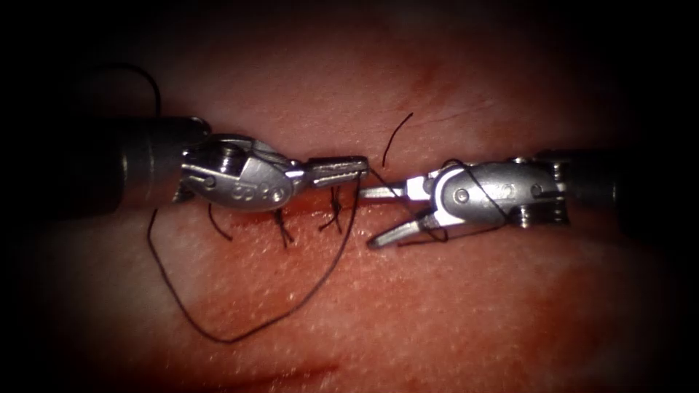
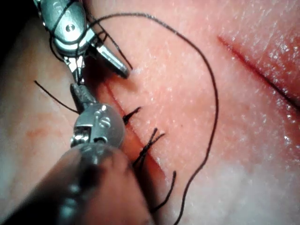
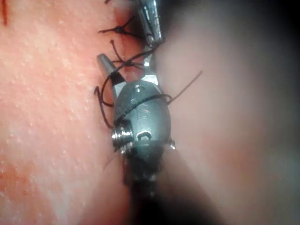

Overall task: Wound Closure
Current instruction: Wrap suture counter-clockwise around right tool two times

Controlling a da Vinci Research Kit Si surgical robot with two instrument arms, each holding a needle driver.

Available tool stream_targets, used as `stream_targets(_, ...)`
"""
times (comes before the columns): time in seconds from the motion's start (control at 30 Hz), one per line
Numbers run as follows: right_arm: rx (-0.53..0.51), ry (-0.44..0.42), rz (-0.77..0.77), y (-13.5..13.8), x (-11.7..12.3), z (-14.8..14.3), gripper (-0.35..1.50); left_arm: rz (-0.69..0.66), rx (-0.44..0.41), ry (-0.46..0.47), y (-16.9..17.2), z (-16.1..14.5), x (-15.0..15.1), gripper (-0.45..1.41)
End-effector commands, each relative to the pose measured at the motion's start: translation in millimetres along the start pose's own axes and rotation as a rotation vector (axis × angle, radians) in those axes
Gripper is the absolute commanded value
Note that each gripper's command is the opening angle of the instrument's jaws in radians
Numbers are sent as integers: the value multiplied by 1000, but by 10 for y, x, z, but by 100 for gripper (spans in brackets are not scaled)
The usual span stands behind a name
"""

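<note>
Thread (image 1: 240,331) loops around open right hand (image 1: 378,216), beside knots (image 1: 335,215).

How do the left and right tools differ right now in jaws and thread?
The left tool has its jaws shut on the thread, which hangs from them in a long loop over the tissue; the right tool has its jaws spread open and holds nothing. Thread is wrapped around the right tool's body, not the left's. Both tips meet over the cut, beside the tied stitches.
</note>
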Motion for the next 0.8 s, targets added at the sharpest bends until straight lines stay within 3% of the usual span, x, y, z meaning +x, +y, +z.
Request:
stream_targets(0.03,-57,-6,-22,14,-3,10,91,0,1,4,-2,5,3,-45)
stream_targets(0.07,-86,-14,-28,16,-4,10,89,-1,0,7,-1,4,11,-45)
stream_targets(0.1,-131,-43,-56,18,-6,11,99,0,-2,14,1,1,30,-45)
stream_targets(0.13,-131,-43,-56,18,-6,11,99,0,-2,14,1,1,30,-45)
stream_targets(0.23,-212,-72,-48,19,-10,9,91,6,-8,25,10,-8,70,-45)
stream_targets(0.27,-255,-62,23,16,-11,8,89,20,-18,28,18,-11,91,-45)
stream_targets(0.4,-301,-13,151,15,-9,2,86,36,-52,26,36,-15,122,-45)
stream_targets(0.57,-264,38,194,21,-2,-10,79,33,-57,7,32,-31,109,-45)
stream_targets(0.73,-226,7,117,22,-3,-20,87,27,-51,3,25,-44,97,-45)
stream_targets(0.8,-183,-9,110,17,-3,-22,82,27,-47,2,25,-43,97,-45)
